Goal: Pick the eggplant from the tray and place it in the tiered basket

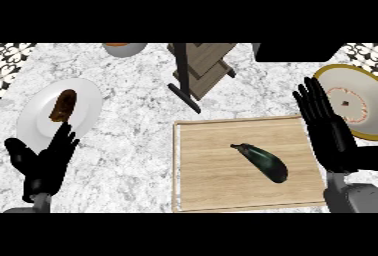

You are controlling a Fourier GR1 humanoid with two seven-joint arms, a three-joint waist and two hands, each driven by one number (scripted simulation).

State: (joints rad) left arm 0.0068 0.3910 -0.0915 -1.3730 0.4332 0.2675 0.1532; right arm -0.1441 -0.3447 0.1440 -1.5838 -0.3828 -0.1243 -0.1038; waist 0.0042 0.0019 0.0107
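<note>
Eggplant (262, 161) lies on the tray (214, 185), a pale wooden board with a thin raised rim, at lower centre-right of the marble counter (133, 145). Eggplant sits right of the tray's middle, lying flat and angled, its narrow stem end pointing up-left and its fat rounded end down-right. Skin is very dark, near black with a green-purple sheen and a light glossy streak along its length; the stem cap looks darker and slightly hooked. Nothing touches it. Right hand (328, 132) is over the tray's right edge, fingers straight and spread, pointing up the view, holding nothing; it is near the eggplant but apart from it, and its grey forearm comes in at the lower right corner. Left hand (44, 162) shows at lower left, fingers extended upward and relaxed, thumb out to the left, resting with nothing in it; its fingertips overlap the lower rim of a white plate (85, 95). That plate carries a brown oblong food item (63, 106), kind unclear. Basket (198, 67) stands at top centre, beyond the tray: dark upright frame with a black foot bar on the counter and tan wooden tiers, only partly in view. Another plate (362, 80), white with a yellowish rim and a reddish ring inside, is at the right edge, partly behind the right hand. A bowl (124, 48) with something orange shows at the top, cut off.
</note>
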